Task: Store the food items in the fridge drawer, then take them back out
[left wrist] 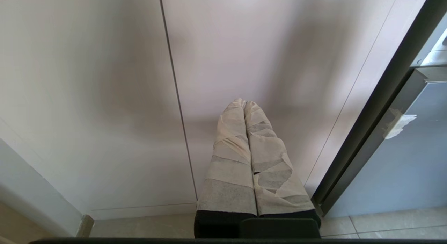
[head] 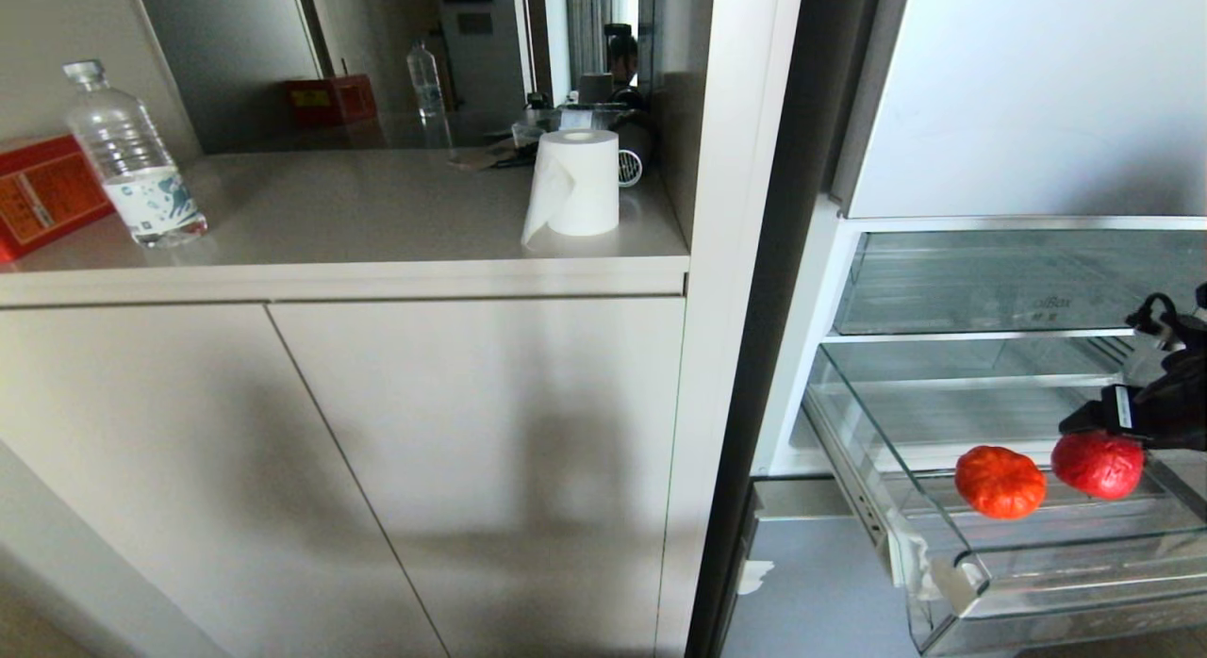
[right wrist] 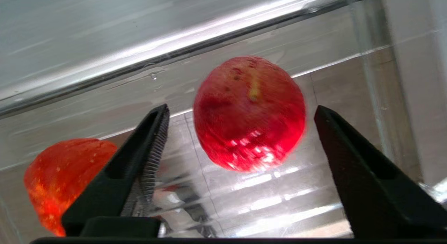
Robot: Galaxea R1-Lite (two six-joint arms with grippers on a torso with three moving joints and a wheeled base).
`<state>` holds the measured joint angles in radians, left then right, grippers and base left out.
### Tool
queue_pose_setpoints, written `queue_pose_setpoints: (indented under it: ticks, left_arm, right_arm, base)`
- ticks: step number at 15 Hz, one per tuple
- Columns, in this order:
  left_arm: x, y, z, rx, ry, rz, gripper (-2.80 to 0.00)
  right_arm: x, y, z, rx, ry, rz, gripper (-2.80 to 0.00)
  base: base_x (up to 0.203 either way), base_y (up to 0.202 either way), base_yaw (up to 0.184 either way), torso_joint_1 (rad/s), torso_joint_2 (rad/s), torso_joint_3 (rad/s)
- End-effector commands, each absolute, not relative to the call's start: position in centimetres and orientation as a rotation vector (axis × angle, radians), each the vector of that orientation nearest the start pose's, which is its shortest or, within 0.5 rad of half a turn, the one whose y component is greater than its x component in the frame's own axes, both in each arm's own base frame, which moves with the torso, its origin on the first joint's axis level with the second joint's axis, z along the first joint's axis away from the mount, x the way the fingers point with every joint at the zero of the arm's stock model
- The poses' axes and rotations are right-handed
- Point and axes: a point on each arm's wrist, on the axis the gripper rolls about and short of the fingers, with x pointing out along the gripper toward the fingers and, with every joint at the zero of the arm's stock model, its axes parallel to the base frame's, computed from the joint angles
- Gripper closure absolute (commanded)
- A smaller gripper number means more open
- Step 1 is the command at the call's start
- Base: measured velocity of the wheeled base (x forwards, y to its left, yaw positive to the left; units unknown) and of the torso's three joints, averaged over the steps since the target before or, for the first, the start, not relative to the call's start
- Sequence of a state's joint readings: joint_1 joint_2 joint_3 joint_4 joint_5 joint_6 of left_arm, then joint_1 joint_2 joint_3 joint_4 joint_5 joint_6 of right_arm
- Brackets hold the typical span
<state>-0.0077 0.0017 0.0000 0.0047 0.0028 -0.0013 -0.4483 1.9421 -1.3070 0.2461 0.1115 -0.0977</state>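
The clear fridge drawer (head: 1037,592) is pulled out at the lower right. Two food items are inside it: an orange-red ribbed ball (head: 1000,482) and, to its right, a red apple-like fruit (head: 1098,465). My right gripper (head: 1099,420) reaches in from the right edge, just above the red fruit. In the right wrist view this gripper (right wrist: 241,109) is open. The red fruit (right wrist: 249,113) sits between its black fingers with a gap on each side. The ribbed ball (right wrist: 63,174) lies off to one side on the ribbed drawer floor (right wrist: 279,198). My left gripper (left wrist: 244,102), wrapped in pale tape, is shut and empty, facing a cabinet door.
Another clear bin (head: 1018,281) sits above the drawer, under the pale fridge door panel (head: 1037,92). To the left, a counter (head: 377,262) holds a water bottle (head: 132,158), a paper roll (head: 575,182) and a red box (head: 38,196). White cabinet doors (head: 377,469) stand below.
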Motion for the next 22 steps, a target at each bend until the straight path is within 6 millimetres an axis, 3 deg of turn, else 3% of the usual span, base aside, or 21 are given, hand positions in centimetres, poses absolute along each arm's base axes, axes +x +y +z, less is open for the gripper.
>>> queue_pose_setpoints:
  ticks: [1, 17, 18, 19, 22]
  left_arm:
    - [-2.3, 0.0, 7.5, -0.001, 0.007, -0.005, 0.0]
    - [-2.3, 0.0, 7.5, -0.001, 0.006, -0.005, 0.0]
    - [-2.3, 0.0, 7.5, -0.001, 0.008, -0.005, 0.0]
    - [-2.3, 0.0, 7.5, -0.001, 0.008, -0.005, 0.0]
    - [-2.3, 0.0, 7.5, -0.002, 0.006, -0.005, 0.0]
  right_arm:
    - [33.0, -15.6, 14.9, 0.16, 0.884, -0.268, -2.8]
    - [34.1, -16.1, 12.3, 0.185, 0.946, -0.264, -2.8]
    - [34.1, -16.1, 12.1, 0.188, 0.951, -0.264, -0.16]
    - [34.2, -16.1, 12.0, 0.19, 0.953, -0.265, 0.0]
    - [34.0, -16.1, 11.9, 0.194, 0.959, -0.266, 0.0]
  base:
    - [0.0, 0.0, 0.0, 0.0, 0.0, 0.0]
    - [0.0, 0.0, 0.0, 0.0, 0.0, 0.0]
    - [0.0, 0.0, 0.0, 0.0, 0.0, 0.0]
    - [0.0, 0.0, 0.0, 0.0, 0.0, 0.0]
    - [0.0, 0.0, 0.0, 0.0, 0.0, 0.0]
